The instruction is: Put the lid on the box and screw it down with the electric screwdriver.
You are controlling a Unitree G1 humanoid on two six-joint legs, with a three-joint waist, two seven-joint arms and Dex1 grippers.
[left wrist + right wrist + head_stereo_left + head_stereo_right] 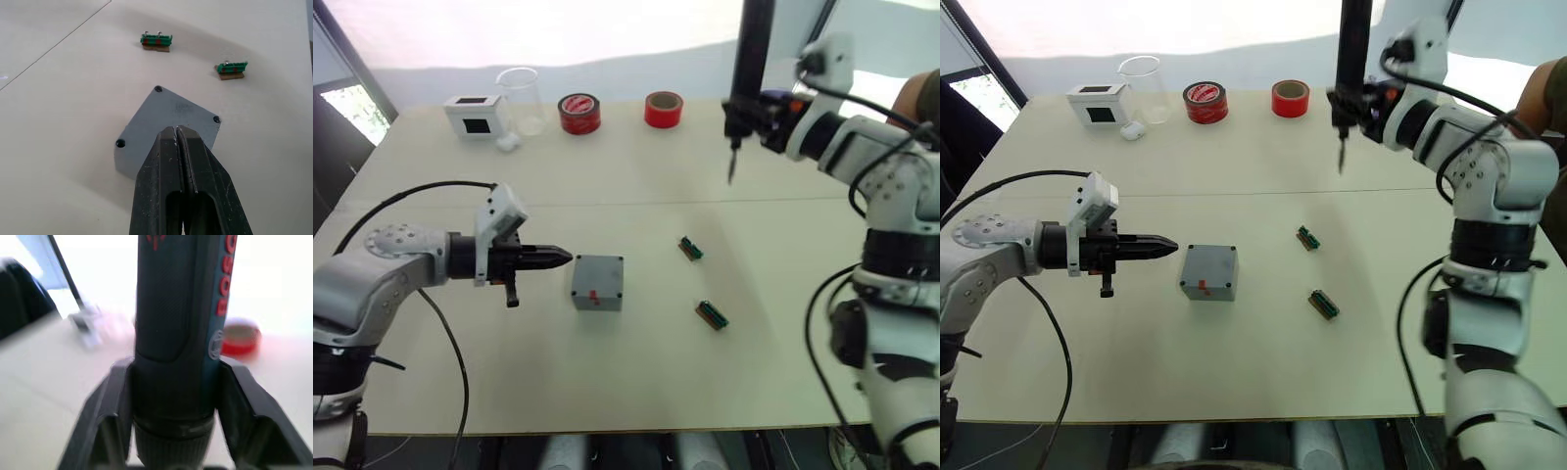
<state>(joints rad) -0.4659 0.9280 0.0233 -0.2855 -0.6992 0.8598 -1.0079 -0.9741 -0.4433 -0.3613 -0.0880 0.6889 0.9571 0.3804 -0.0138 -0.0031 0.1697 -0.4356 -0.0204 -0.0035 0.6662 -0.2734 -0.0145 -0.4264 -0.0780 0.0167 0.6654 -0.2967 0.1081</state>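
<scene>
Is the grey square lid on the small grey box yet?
On: the lid covers the box, dark screw holes at its corners.

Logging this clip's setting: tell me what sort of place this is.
Probably an electronics assembly test bench: a plain table carrying a grey box with its lid on, two green terminal blocks, tape rolls, and an electric screwdriver in the right gripper.

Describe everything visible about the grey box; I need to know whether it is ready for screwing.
The box is a small square grey enclosure, plastic-looking, resting flat on the table near its middle. The lid already sits on top, with dark screw holes showing at its corners. A small red mark shows on the side facing the robot. The left claw points at it, shut, tips close beside it; contact is unclear.
</scene>
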